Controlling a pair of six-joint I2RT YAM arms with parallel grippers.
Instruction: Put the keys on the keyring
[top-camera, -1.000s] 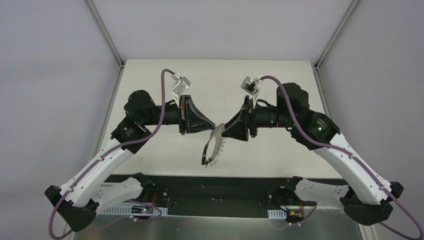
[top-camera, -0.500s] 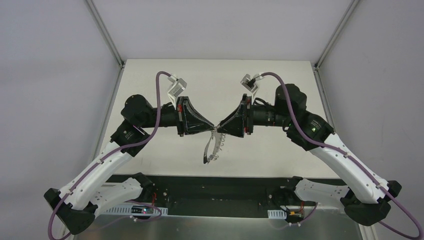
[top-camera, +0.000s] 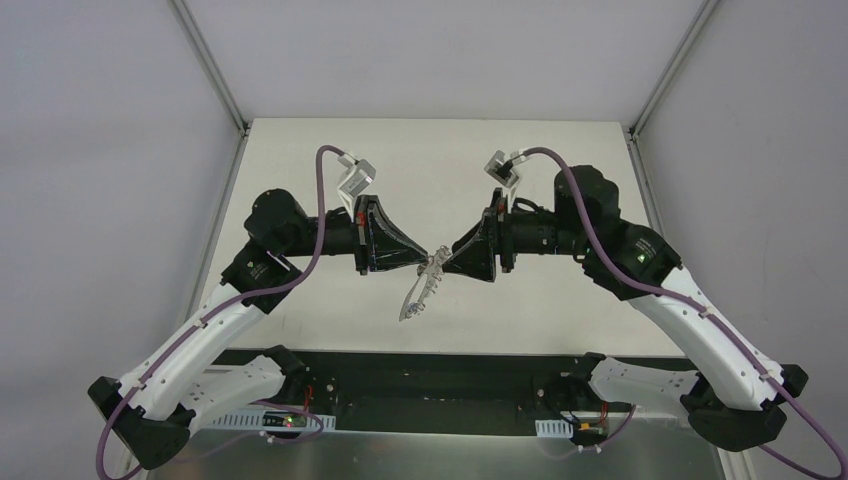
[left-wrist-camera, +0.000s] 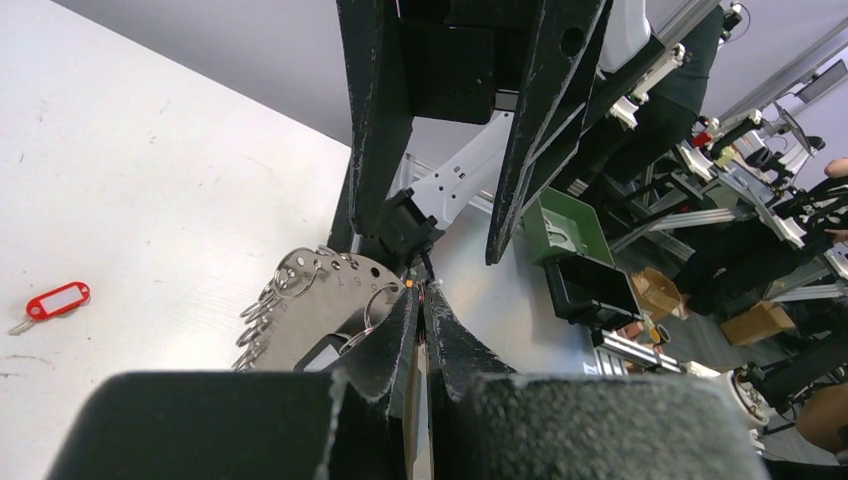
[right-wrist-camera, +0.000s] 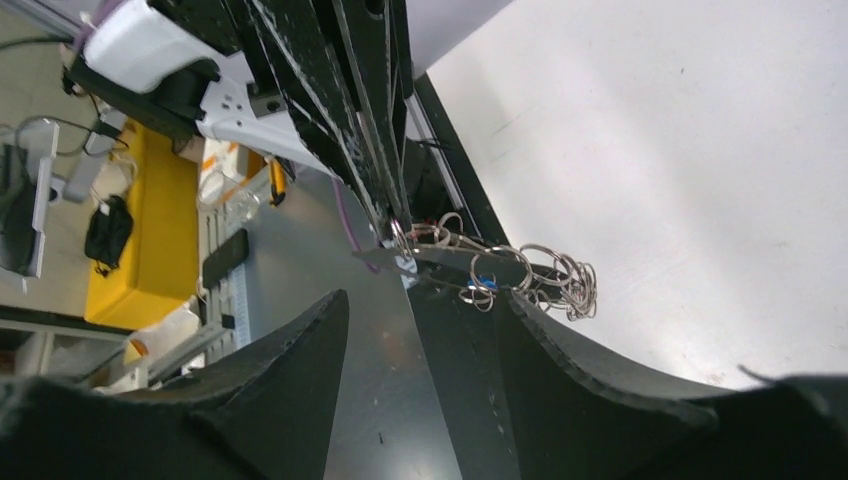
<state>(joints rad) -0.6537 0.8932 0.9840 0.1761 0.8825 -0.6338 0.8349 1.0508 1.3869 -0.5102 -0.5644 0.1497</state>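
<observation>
Silvery flat-plate keyring (top-camera: 420, 290) fringed with small metal rings now swung edge-on; left fingers (left-wrist-camera: 385, 345) pinch it; right fingers (right-wrist-camera: 290, 390) spread; red oval-headed key (left-wrist-camera: 58, 300) on white tabletop (left-wrist-camera: 120, 180).

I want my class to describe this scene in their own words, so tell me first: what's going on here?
The left gripper is shut on the keyring and holds it in the air above the table. The right gripper faces it tip to tip at the top of the ring, with its jaws apart. A red key lies on the table, not yet on the ring.
</observation>
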